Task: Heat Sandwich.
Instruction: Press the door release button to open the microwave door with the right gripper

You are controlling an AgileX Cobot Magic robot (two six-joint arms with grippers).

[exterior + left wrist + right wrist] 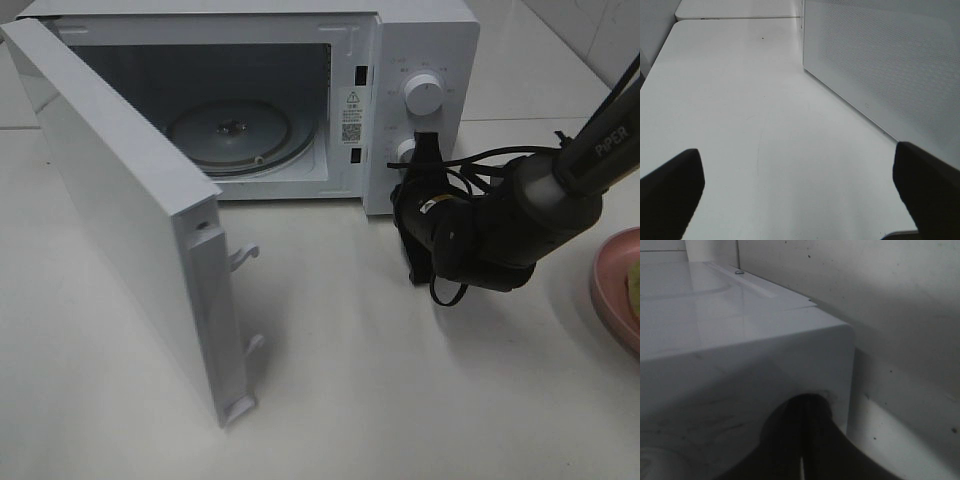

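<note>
Microwave door: stood open.
Your left pincer: hung apart over the tabletop.
Your right pincer: was together (by the lower knob).
Sandwich: lay on the plate.

On my high camera the right arm's bulky matte black wrist housing looks like stacked rounded drums. At two o'clock from it sits a pale grey cylindrical collar, then a slim black link bearing white "PiPER" lettering. Thin black cables loop off the housing toward eleven o'clock. The right gripper is narrow and black. The left gripper shows me blunt, matte black fingers with rounded edges.
</note>
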